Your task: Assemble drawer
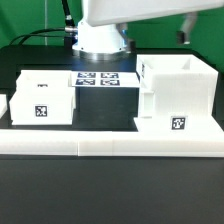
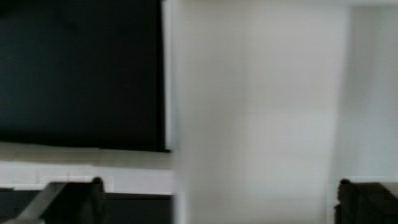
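The tall white plastic drawer housing (image 1: 176, 92) stood upright on the black desk (image 1: 105, 112), opening upward. The hand (image 2: 217, 192) was spread wide.

Housing (image 1: 178, 95), tray box (image 1: 42, 100): smooth white plastic, slight sheen. Table (image 1: 105, 112): matt black.

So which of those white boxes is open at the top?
The tall housing on the exterior view's right: you can see into its hollow. The smaller box beside it is open at the top too.
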`<state>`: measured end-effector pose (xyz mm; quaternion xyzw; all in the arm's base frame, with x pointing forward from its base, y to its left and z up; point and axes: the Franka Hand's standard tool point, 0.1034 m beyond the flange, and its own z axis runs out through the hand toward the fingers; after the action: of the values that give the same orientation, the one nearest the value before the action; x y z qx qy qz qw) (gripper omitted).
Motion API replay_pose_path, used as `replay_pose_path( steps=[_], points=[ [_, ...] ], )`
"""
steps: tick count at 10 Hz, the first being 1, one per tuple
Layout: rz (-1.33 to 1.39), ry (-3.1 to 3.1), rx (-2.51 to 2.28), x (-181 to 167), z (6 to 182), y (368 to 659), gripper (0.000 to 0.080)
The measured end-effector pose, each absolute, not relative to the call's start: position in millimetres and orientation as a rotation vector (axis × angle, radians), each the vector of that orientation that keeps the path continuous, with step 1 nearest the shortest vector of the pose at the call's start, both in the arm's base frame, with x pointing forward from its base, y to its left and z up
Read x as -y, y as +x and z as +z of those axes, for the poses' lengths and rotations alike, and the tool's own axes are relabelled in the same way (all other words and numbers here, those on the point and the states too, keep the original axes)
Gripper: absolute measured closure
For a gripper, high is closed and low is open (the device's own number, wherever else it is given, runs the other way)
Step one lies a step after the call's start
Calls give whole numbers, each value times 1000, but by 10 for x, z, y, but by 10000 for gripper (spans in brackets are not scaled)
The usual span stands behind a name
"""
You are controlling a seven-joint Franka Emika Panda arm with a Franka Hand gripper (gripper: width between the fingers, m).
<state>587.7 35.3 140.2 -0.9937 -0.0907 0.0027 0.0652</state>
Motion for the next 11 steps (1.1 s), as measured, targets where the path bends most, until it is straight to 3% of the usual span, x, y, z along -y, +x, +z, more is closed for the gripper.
replay_pose_path(
  steps=[3, 8, 11],
  points=[
    [-16, -3023, 316, 348, 1204, 5570, 150],
    [-5, -3022, 323, 411, 1137, 5527, 150],
    [-1, -3034, 317, 700, 806, 5177, 150]
  ],
)
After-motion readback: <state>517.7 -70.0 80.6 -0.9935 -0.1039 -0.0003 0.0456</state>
